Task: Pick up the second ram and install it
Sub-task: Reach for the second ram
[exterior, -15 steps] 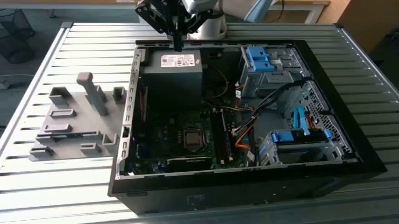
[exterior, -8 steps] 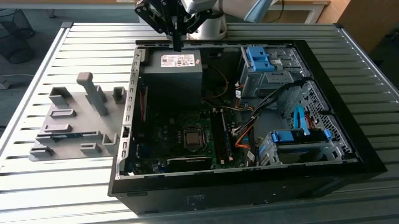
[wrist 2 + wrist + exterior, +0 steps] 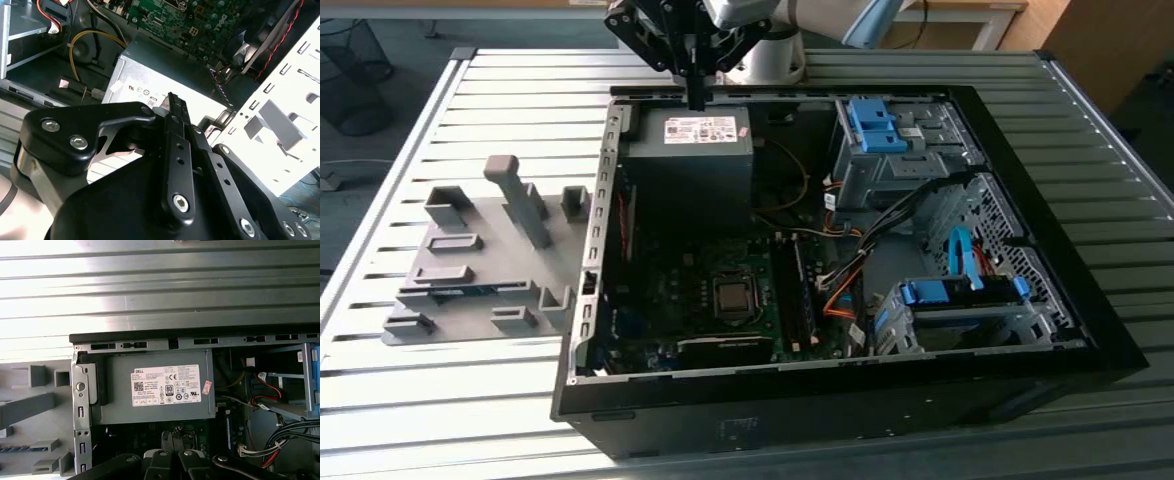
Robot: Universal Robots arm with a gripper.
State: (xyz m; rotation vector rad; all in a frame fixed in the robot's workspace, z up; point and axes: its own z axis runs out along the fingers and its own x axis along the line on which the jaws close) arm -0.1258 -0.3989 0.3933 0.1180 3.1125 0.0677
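The second ram (image 3: 460, 291) is a thin blue stick lying flat in a slot of the grey holder block (image 3: 480, 250), at the exterior view's left, outside the computer case. The first wrist view also catches its blue edge, the ram (image 3: 14, 448), in the holder. My gripper (image 3: 698, 100) hangs above the rear edge of the case, over the power supply (image 3: 700, 135), well away from the ram. Its fingers are shut together with nothing between them. In the second wrist view the shut fingers (image 3: 172, 107) point at the power supply (image 3: 150, 80).
The open black case (image 3: 1067, 330) holds the motherboard (image 3: 707, 300), memory slots (image 3: 797, 295), cable bundles (image 3: 854, 270) and drive bays with light-blue clips (image 3: 874, 125). A blue strip (image 3: 229, 432) stands in the slot area. The slatted metal table (image 3: 494, 110) surrounds the case.
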